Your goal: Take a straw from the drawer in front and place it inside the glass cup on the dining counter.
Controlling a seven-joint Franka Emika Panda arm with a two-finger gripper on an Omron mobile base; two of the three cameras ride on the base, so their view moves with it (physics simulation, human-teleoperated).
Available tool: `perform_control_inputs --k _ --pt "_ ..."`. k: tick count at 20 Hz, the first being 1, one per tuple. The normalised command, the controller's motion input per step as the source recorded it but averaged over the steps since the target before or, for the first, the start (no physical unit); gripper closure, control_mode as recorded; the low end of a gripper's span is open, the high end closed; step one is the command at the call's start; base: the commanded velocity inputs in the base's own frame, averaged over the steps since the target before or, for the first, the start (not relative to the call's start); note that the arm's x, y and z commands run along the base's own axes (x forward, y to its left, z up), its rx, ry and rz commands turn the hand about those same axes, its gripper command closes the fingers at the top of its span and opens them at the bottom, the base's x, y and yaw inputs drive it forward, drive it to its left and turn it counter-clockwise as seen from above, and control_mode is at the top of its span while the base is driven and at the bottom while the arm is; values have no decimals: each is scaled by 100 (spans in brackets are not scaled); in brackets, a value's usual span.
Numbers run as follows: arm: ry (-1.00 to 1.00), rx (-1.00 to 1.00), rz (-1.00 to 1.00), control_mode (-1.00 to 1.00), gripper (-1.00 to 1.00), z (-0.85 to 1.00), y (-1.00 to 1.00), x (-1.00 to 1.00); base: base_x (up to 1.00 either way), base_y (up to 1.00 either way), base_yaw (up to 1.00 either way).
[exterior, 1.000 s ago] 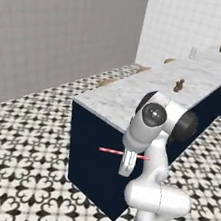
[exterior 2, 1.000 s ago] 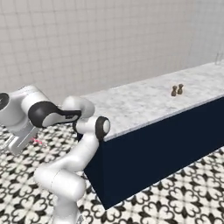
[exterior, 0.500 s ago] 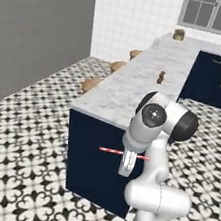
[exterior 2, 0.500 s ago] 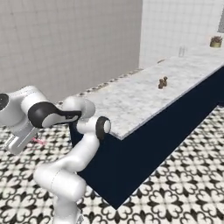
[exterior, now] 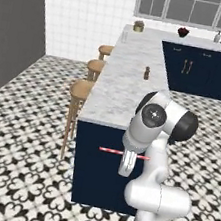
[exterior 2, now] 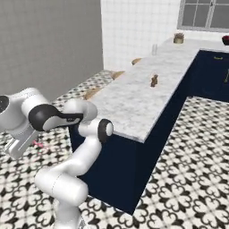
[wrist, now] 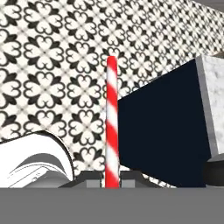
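- the hand [exterior: 126,166] is clamping the straw [exterior: 110,151], which is lying level in front of the navy end panel, below the tabletop's [exterior: 128,80] edge.
- wooden stools [exterior: 79,90] are lining the marbled tabletop's left side.
- black-and-white patterned floor [exterior: 22,134] is spreading around; white tiled wall [exterior: 82,12] behind.
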Motion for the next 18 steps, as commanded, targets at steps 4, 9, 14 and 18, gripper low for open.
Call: perform_control_inputs --k 4,9,14,18 --pt "0 0 0 100 100 0 0 0 5 100 -51" --pt "0 0 0 100 100 0 0 0 9 100 -51" --pt "0 0 0 100 100 0 0 0 18 100 -44" --pt "0 0 0 100 100 0 0 0 5 100 -45"
